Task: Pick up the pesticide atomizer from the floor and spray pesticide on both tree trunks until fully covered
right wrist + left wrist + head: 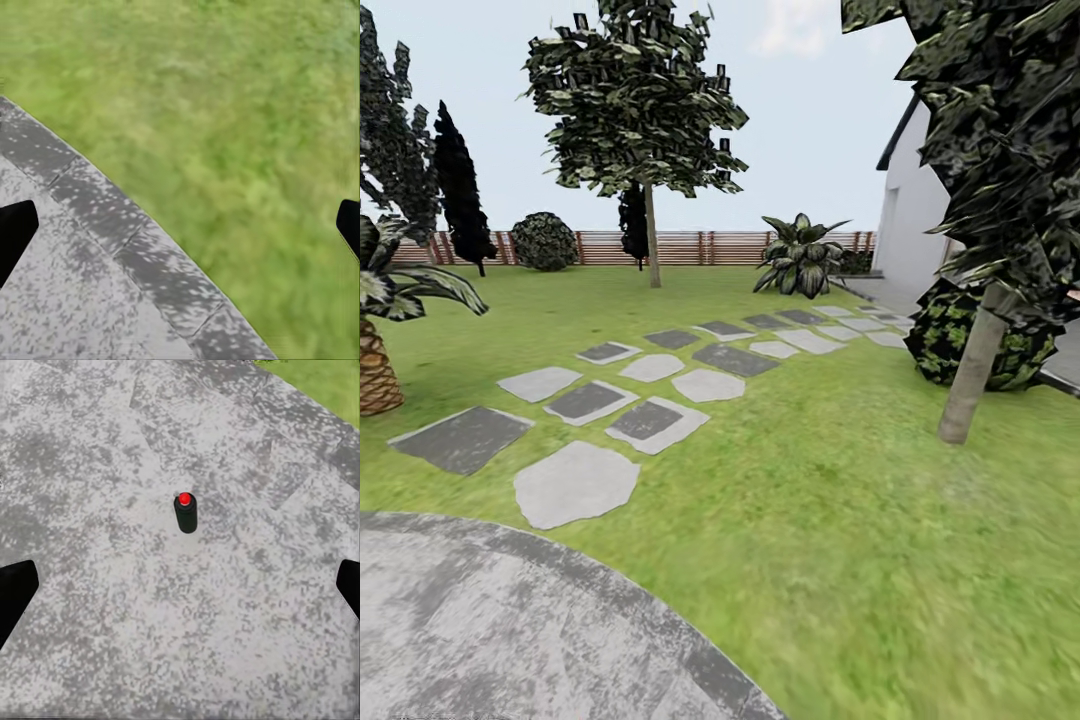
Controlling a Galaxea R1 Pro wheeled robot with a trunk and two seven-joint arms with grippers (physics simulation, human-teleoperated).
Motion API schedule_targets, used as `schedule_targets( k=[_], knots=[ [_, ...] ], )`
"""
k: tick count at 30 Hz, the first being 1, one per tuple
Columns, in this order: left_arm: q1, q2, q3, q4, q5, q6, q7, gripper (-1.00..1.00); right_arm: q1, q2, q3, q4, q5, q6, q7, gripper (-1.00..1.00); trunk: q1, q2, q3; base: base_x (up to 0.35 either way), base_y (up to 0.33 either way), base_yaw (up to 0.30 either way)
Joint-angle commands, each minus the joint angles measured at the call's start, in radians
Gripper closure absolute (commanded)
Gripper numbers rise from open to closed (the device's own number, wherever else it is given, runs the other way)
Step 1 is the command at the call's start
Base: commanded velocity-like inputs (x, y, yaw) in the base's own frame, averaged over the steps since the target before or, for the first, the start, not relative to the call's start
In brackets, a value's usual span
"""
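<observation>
my left gripper [180, 585] hangs with its dark fingers spread wide apart over the rough mottled grey stone paving [90, 450], and the small near-black atomizer bottle with a red top [185, 512] stands upright on it, untouched. my right gripper [180, 225] is equally spread, empty, above the paving's curved edge and green grass lawn [225, 90]. ahead, a pale leaning tree trunk [972, 365] stands right of the flat grey stepping stones [575, 484].

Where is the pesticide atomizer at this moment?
In the left wrist view the pesticide atomizer stands upright on the grey stone floor, ahead of the open left gripper and not touching it.
</observation>
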Motion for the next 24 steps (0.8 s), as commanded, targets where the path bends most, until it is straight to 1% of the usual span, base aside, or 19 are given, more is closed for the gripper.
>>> schedule_targets(
  k=[1,11,16,24],
  knots=[
    [-0.001,0.000,0.000,0.001,0.006,-0.003,0.000,-1.00,0.000,0.000,0.001,0.001,0.001,-0.003,0.000,-1.00,0.000,0.000,-0.001,0.177,-0.239,0.276],
    [-0.001,0.000,0.000,0.001,0.006,-0.003,0.000,-1.00,0.000,0.000,0.001,0.000,0.001,-0.003,0.000,-1.00,0.000,0.000,-0.001,0.218,-0.226,0.276],
    [-0.001,0.000,0.000,0.001,0.006,-0.003,0.000,-1.00,0.000,0.000,0.001,0.000,0.001,-0.003,0.000,-1.00,0.000,0.000,-0.001,0.096,-0.062,0.276],
    [-0.001,0.000,0.000,0.001,0.007,-0.003,0.000,-1.00,0.000,0.000,0.001,0.000,0.001,-0.003,0.000,-1.00,0.000,0.000,-0.001,0.009,-0.006,0.276]
  ],
)
